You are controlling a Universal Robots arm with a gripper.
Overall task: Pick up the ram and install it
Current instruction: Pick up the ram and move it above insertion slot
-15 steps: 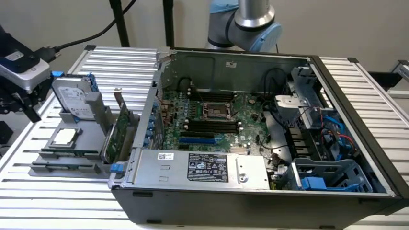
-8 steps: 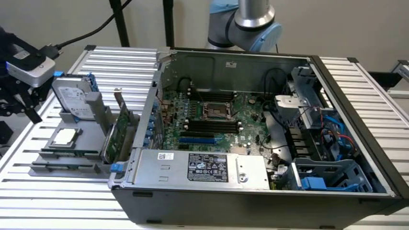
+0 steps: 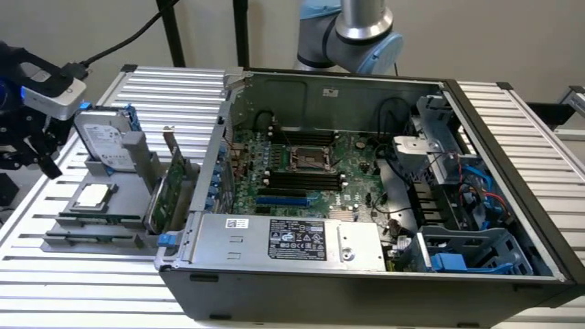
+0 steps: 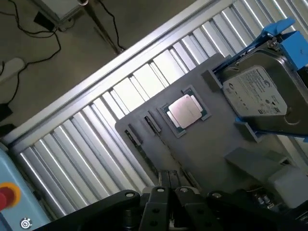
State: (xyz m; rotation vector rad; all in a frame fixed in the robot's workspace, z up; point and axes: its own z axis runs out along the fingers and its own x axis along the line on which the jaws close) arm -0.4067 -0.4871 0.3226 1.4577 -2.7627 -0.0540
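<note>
nothing looks done yet, i'd say: the ram (image 3: pixel 92 221) sits on edge in the grey tray (image 3: pixel 64 245), the gripper (image 3: pixel 30 163) hangs just beside that tray, and its jaws are together.

From where I stand, no wording reads. The black label (image 3: pixel 297 241) on the power supply (image 3: pixel 219 240), lower centre of the exterior view, and the white label (image 4: pixel 250 91) on the hard drive (image 4: pixel 293 103) carry print too small to make out.
</note>
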